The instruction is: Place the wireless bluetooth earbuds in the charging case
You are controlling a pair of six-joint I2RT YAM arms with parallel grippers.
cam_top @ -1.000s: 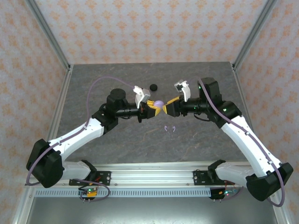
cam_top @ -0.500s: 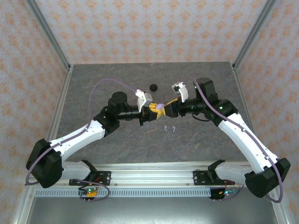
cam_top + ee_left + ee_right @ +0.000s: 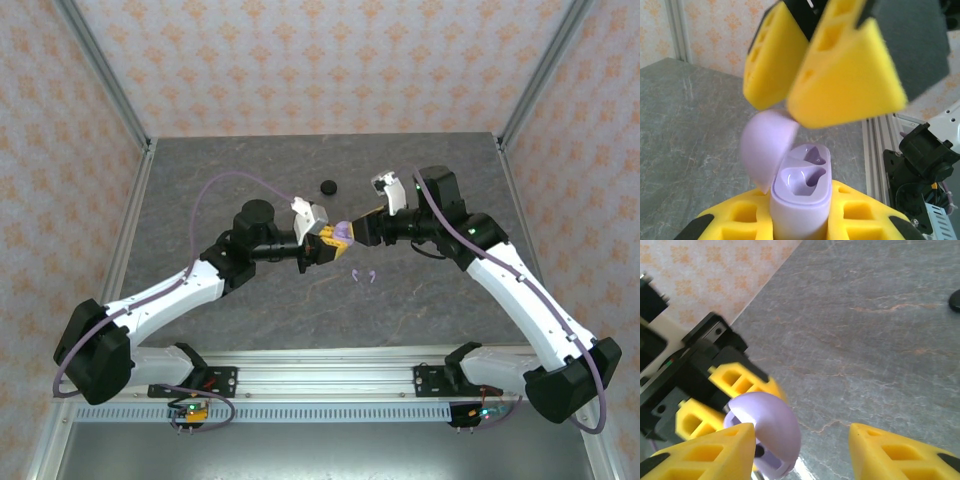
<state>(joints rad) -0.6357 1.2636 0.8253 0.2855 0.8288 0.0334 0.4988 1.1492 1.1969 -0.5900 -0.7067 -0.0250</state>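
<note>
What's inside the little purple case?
Two earbud-shaped hollows, both empty, show beside the flipped-open lid. The lower part of the lavender charging case is hidden between the yellow fingers of the left gripper.

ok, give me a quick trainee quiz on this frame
1. True or false: the lid of the case is open.
2. Which gripper clamps the case? A left, B right, C neither.
3. Where do the two lavender earbuds lie?

Key
1. True; both pockets are bare.
2. A, the left gripper.
3. On the table, not yet in the case.
</note>
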